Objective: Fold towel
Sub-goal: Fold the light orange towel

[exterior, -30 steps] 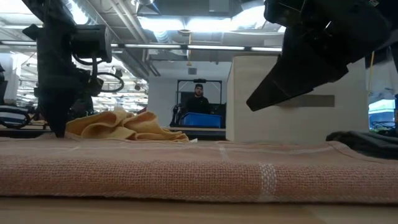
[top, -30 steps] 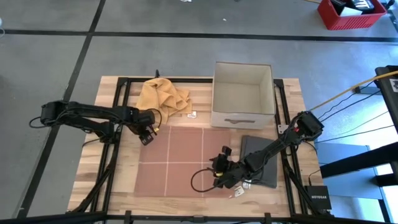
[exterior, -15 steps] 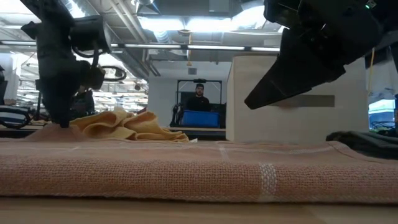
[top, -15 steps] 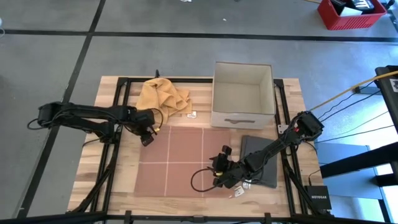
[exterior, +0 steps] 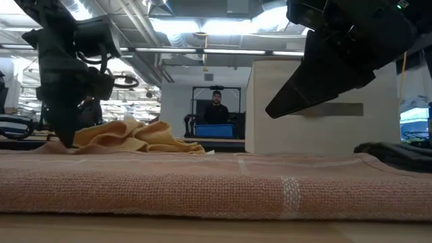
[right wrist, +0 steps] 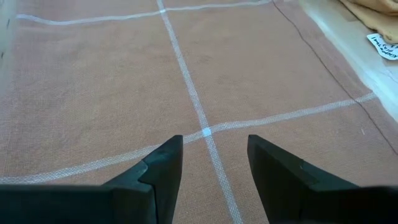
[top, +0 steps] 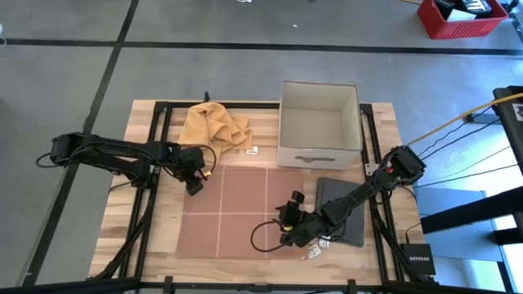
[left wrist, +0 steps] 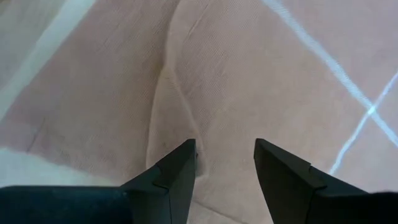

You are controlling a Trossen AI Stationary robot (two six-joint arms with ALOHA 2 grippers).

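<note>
— Wooden bench (top: 147,135) under ceiling lights, person (exterior: 216,106) far back behind it. Task progress?

— Barely begun. Towel (top: 245,208) spread flat, one layer, no fold yet. Whole fold left to do.

— Towel where, exactly?

— Mid-bench, in front of box (top: 319,122); yellow cloth (top: 211,126) bunched beyond its far left corner, dark cloth (top: 343,211) just beside its right edge.

— Left claw (top: 194,184)?

— Down at far left corner of towel. Fingers apart in wrist view, tips (left wrist: 180,163) touching or nearly touching fabric, a small ridge (left wrist: 163,87) of cloth running between them. Nothing pinched yet, as far as can be seen.

— Right claw (top: 288,224)?

— Low over near right part of towel, close to near edge. Fingers apart, empty; white grid lines (right wrist: 205,132) crossing just ahead of tips. Hovering above cloth rather than on it, judging by low view.

— Next, then?

— Probably each claw closing on its bit of edge, then carrying one side over the other. Left looks nearly placed for a pinch; right seems to need lowering first. Only a guess.
</note>
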